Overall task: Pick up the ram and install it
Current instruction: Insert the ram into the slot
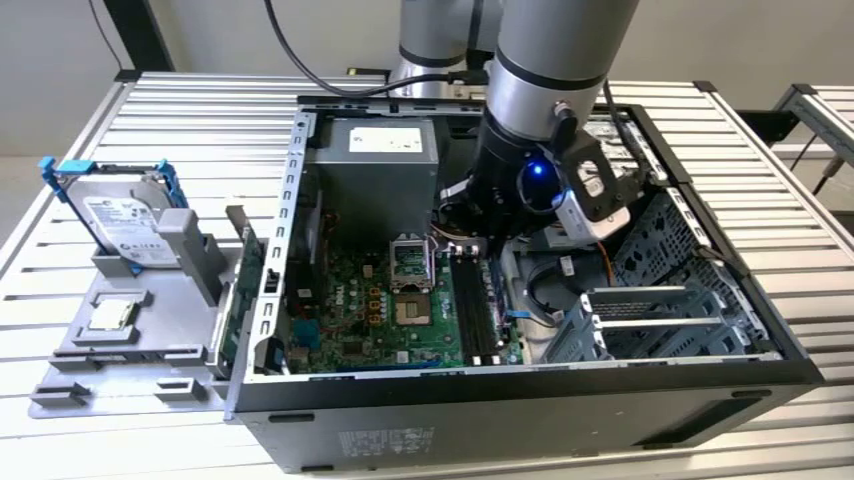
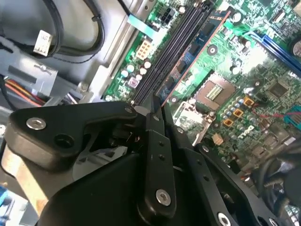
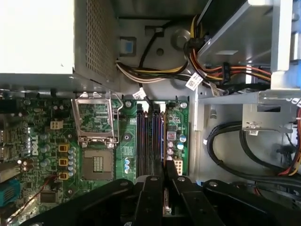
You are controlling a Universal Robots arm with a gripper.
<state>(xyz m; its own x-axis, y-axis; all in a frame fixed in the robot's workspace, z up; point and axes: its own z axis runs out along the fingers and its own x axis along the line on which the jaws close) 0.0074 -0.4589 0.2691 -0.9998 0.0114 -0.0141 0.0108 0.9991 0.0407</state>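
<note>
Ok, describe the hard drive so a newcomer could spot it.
Find the open computer case on the slatted table. On the exterior view's left of it sits a grey holder tray, with the hard drive standing upright at its far end. It alone is a silver box in a blue bracket.

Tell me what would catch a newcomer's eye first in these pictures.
The open computer case fills the middle of the exterior view, with the robot arm reaching down into it. The gripper hangs over the dark memory slots on the green motherboard. A silver hard drive stands on the exterior view's left.
</note>
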